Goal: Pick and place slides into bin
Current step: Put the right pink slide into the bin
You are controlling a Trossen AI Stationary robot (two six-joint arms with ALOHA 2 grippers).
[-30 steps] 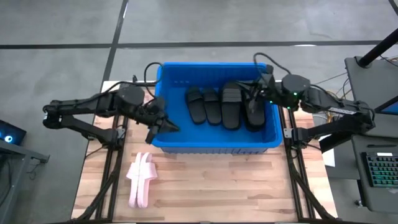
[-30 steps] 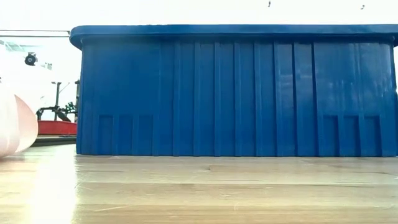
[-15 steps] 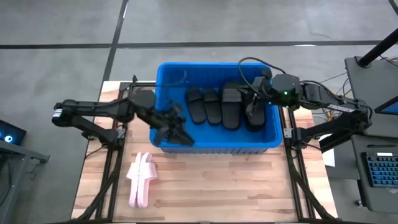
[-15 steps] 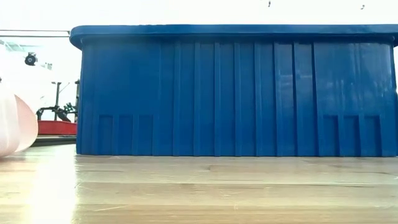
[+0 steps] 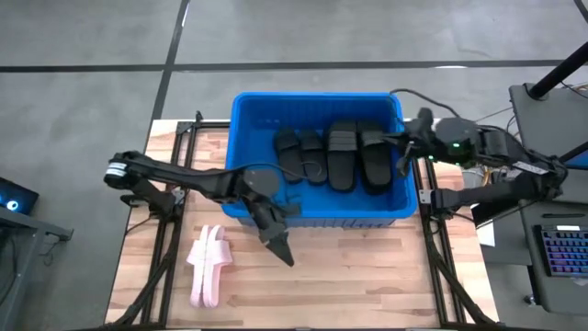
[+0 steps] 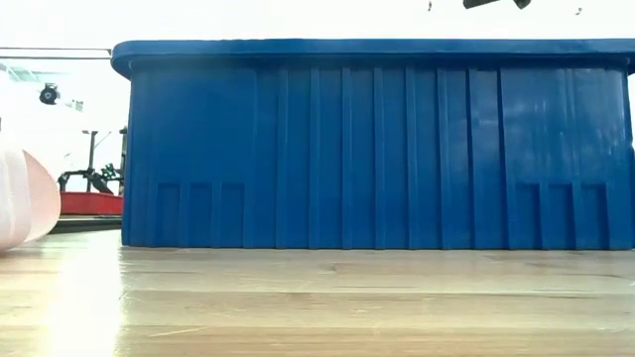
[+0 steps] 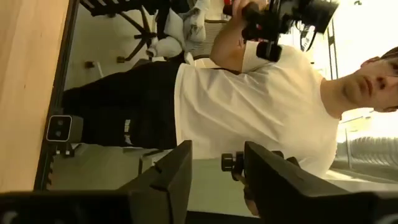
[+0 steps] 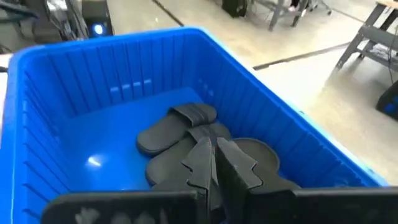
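The blue bin (image 5: 312,218) stands at the table's far middle. Several black slides (image 5: 342,154) lie side by side on its floor; they also show in the right wrist view (image 8: 186,127). Two pale pink slides (image 5: 208,267) lie together on the table's near left, on their sides; one shows at the low view's left edge (image 6: 20,198). My left gripper (image 5: 283,252) is in front of the bin's near wall, right of the pink slides, open and empty (image 7: 216,150). My right gripper (image 5: 401,156) is over the bin's right wall, shut and empty (image 8: 214,163).
Bare wooden table (image 5: 367,276) lies in front of the bin. A person in a white shirt (image 7: 261,106) stands beyond the table's near side. A keyboard (image 5: 560,253) sits on a side desk at the right. Metal frame rails (image 5: 165,248) run along both table sides.
My left gripper has swung from the bin's left wall across its near left corner toward the table's near edge and right, and now is in front of the bin. My right gripper has drawn back from inside the bin toward the table's right edge, over the bin's right wall.
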